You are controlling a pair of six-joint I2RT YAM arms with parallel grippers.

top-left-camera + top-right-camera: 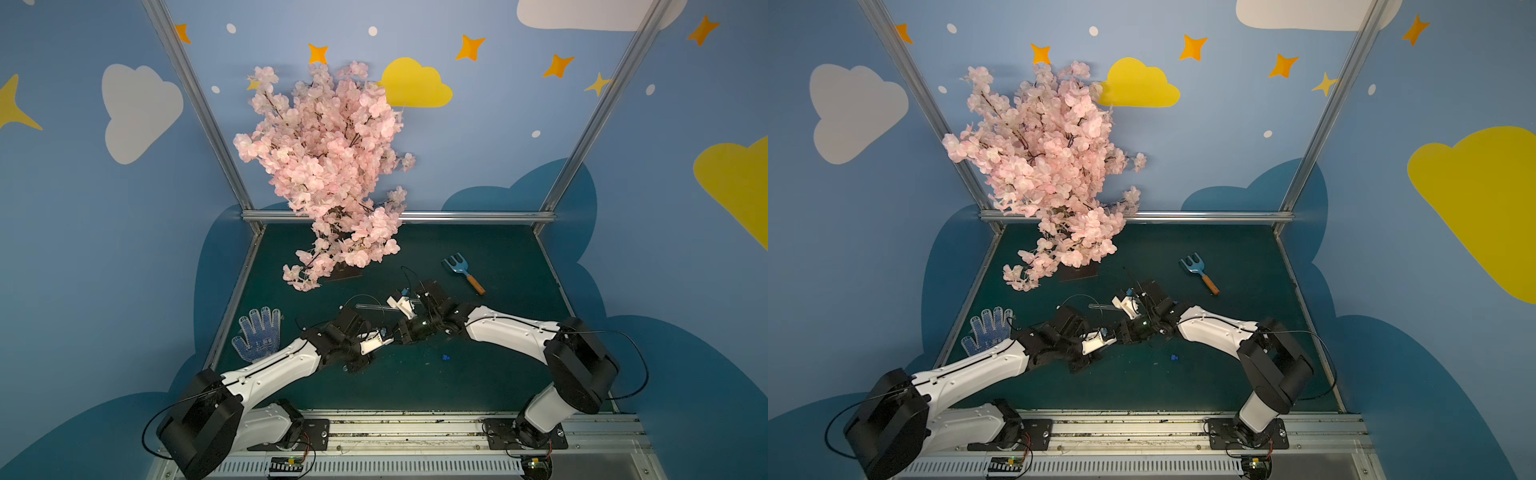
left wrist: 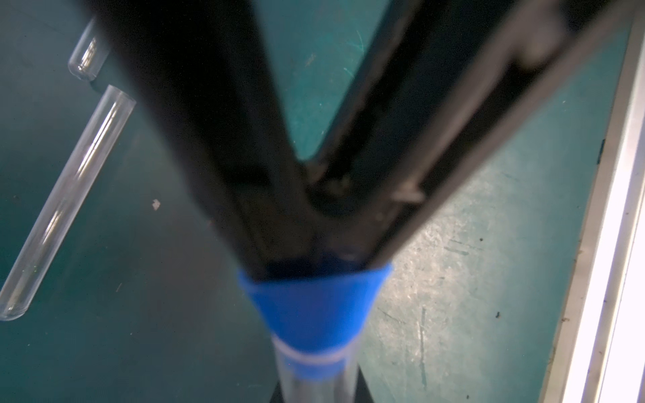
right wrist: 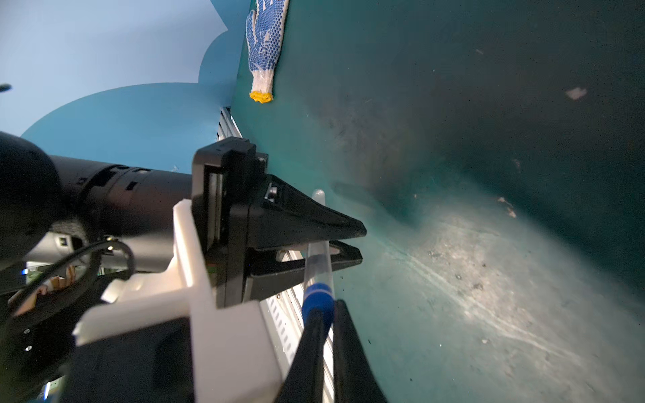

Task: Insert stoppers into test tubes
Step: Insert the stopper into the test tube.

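Over the middle of the green mat, both grippers meet tip to tip in both top views. My left gripper (image 1: 394, 340) (image 2: 317, 390) is shut on a clear test tube (image 2: 314, 383) (image 3: 319, 268), held level above the mat. My right gripper (image 1: 405, 334) (image 3: 326, 314) is shut on a blue stopper (image 2: 314, 307) (image 3: 317, 296) whose narrow end sits inside that tube's mouth. Two more test tubes (image 2: 69, 195) (image 2: 87, 59) lie on the mat behind the grippers, seen faintly in a top view (image 1: 370, 307). A loose stopper (image 1: 446, 357) (image 1: 1175, 357) lies in front of the right arm.
A blue toy rake (image 1: 463, 274) with an orange handle lies at the back right. A blue-dotted work glove (image 1: 257, 334) lies by the left edge. A pink blossom tree (image 1: 328, 174) stands at the back left. A metal rail (image 1: 415, 415) runs along the front.
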